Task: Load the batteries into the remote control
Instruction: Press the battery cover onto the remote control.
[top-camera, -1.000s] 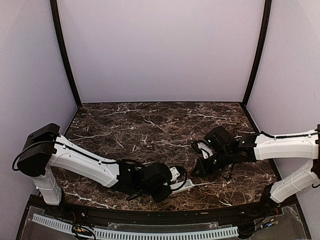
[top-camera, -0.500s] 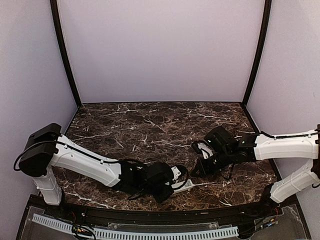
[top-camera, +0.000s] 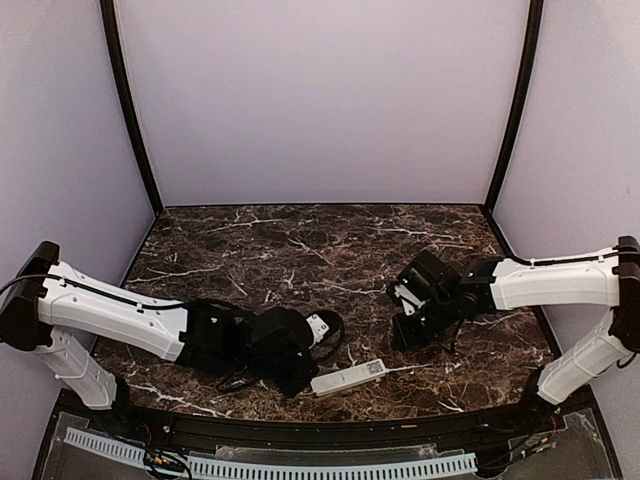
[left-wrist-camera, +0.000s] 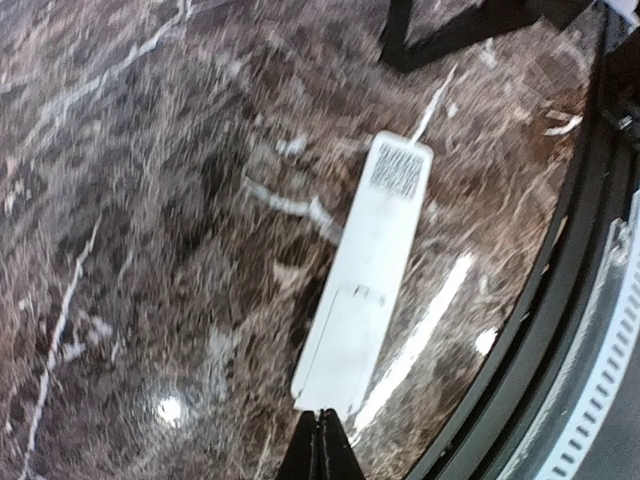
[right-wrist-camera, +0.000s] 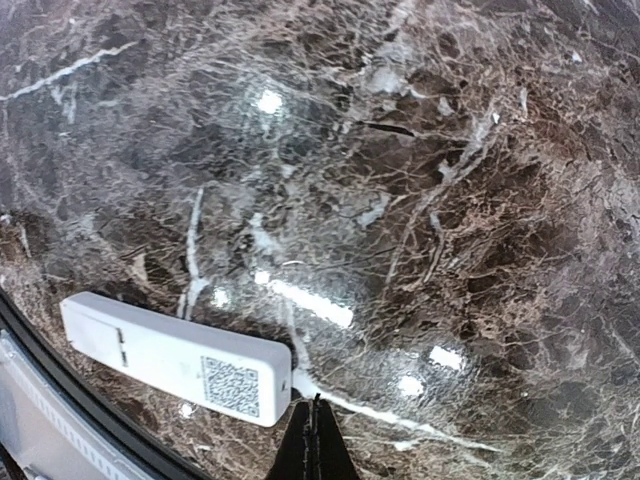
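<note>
The white remote control (top-camera: 348, 377) lies flat, label side up, near the front edge of the dark marble table (top-camera: 300, 250). It also shows in the left wrist view (left-wrist-camera: 365, 272) and the right wrist view (right-wrist-camera: 175, 357); its back cover looks shut. My left gripper (top-camera: 300, 378) is shut and empty, just off the remote's left end (left-wrist-camera: 322, 430). My right gripper (top-camera: 405, 338) is shut and empty, up and to the right of the remote's labelled end (right-wrist-camera: 317, 425). The orange and blue batteries are not in view.
The table's black front rim (left-wrist-camera: 560, 300) runs close beside the remote. Black frame posts (top-camera: 130, 110) stand at the back corners, with lilac walls behind.
My left gripper has pulled back to the left, off the remote, which now lies in the open. My right arm has shifted slightly.
</note>
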